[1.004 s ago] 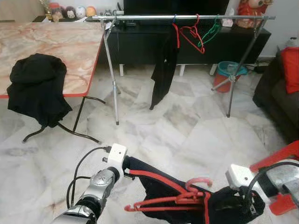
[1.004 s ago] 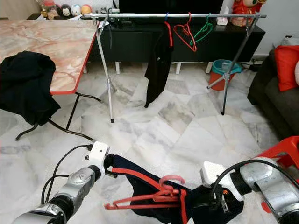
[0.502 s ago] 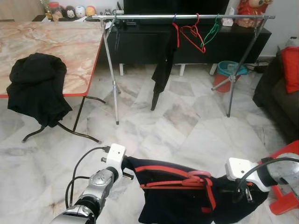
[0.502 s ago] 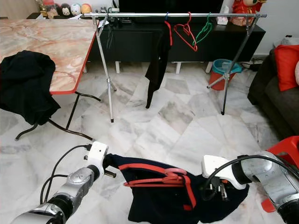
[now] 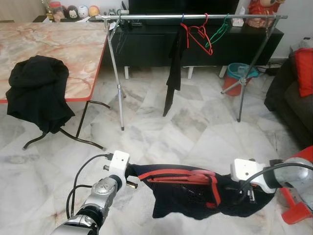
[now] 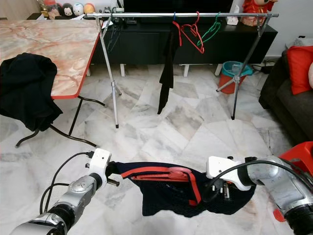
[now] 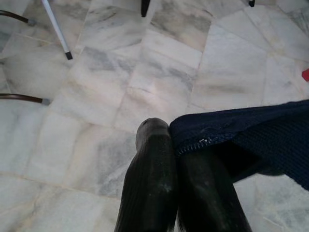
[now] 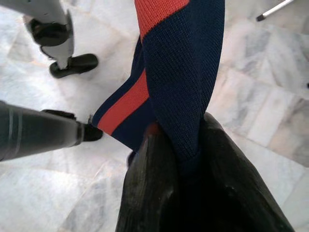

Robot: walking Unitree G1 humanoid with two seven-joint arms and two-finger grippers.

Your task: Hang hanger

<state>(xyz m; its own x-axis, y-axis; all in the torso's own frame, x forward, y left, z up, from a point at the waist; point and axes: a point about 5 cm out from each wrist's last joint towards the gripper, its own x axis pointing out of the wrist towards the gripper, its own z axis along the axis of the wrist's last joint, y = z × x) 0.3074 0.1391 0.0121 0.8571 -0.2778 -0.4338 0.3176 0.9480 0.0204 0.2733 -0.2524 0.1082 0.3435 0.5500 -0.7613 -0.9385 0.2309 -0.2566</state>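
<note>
1. Left eye view: the left tool (image 5: pixel 131 172) is low and near, clenched on one edge of a navy garment with red trim (image 5: pixel 195 196). The right tool (image 5: pixel 243 194) grips the opposite edge, so the cloth hangs stretched between the two above the marble floor (image 5: pixel 195 132). A red hanger (image 5: pixel 178 175) lies threaded along the top of the garment, its hook near the middle, between the tools. Well beyond both tools stands a metal clothes rail (image 5: pixel 190 17), carrying a black garment (image 5: pixel 173 68), a second red hanger (image 5: pixel 198 34) and a green hanger (image 5: pixel 218 33). Far off the left tool's outer side is a marble worktop (image 5: pixel 54 49) with a black cloth heap (image 5: pixel 36 93) draped over its edge.

2. Right eye view: same scene; a teal and red bucket (image 6: pixel 231 76) sits beyond the rail's far leg, and a dark sofa with a red cushion (image 6: pixel 299 63) is out past the right tool's outer side.

3. Left wrist view: the two black fingers (image 7: pixel 152 183) are pressed together, pinching the navy hem right at their tips.

4. Right wrist view: the fingers (image 8: pixel 149 193) clamp a twisted fold of navy and red fabric; the legs of the robot's stand show beside it.
</note>
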